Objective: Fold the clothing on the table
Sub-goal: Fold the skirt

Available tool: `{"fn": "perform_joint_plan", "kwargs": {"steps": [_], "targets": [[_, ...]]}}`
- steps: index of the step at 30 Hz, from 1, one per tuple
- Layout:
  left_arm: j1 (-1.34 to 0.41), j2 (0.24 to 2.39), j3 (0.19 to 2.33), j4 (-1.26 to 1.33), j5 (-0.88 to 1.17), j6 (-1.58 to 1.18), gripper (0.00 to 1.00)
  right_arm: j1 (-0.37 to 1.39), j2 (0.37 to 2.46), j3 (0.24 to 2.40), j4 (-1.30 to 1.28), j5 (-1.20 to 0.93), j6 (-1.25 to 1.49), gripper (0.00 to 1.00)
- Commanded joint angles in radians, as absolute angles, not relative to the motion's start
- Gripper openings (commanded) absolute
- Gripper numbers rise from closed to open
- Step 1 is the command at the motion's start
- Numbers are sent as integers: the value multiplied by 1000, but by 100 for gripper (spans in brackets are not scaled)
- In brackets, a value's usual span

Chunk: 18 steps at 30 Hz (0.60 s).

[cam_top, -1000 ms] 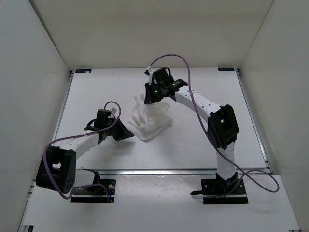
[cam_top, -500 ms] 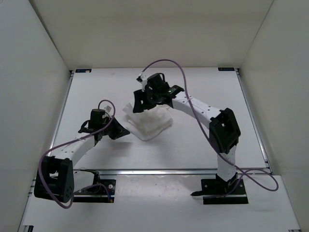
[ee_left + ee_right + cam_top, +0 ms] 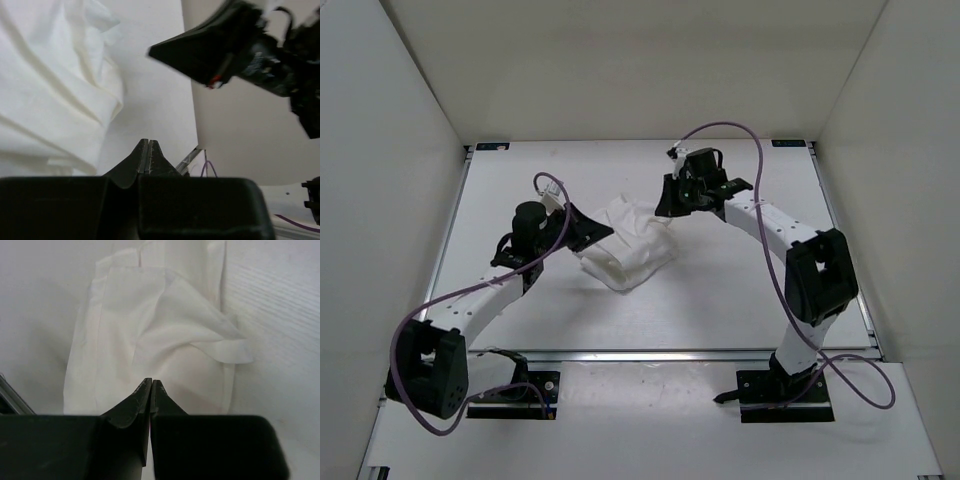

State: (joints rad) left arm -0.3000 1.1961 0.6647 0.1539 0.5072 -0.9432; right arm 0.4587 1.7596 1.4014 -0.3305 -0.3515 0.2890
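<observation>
The white clothing (image 3: 632, 245) lies bunched in a rough, wrinkled fold at the middle of the table (image 3: 740, 290). My left gripper (image 3: 598, 233) is at its left edge, jaws shut with nothing between them; in the left wrist view the gripper (image 3: 148, 143) points past the clothing (image 3: 55, 90), which fills the left side. My right gripper (image 3: 666, 207) hovers just off the cloth's far right corner, also shut and empty. In the right wrist view the gripper (image 3: 151, 383) sits above the layered clothing (image 3: 150, 335), whose corner flap curls up on the right.
White walls enclose the table on three sides. A metal rail (image 3: 670, 353) runs along the near edge, and thinner rails line the left and right edges. The right arm (image 3: 240, 45) crosses the top of the left wrist view. Purple cables loop over both arms.
My right gripper opened, let the clothing drop, shut again and pulled back to the right. My left arm swung away from the near side up to the cloth's left edge. The cloth now lies lower.
</observation>
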Motion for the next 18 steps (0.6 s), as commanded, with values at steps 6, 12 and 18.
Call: {"fn": "perform_joint_plan", "kwargs": {"steps": [6, 12, 18], "targets": [[-423, 1431, 707, 393, 423, -1029, 0, 531, 1899, 1385, -253, -505, 256, 0], [-488, 1529, 687, 293, 397, -985, 0, 561, 1882, 1266, -210, -531, 267, 0], [-488, 1490, 603, 186, 394, -945, 0, 537, 1862, 1184, -202, -540, 256, 0]]}}
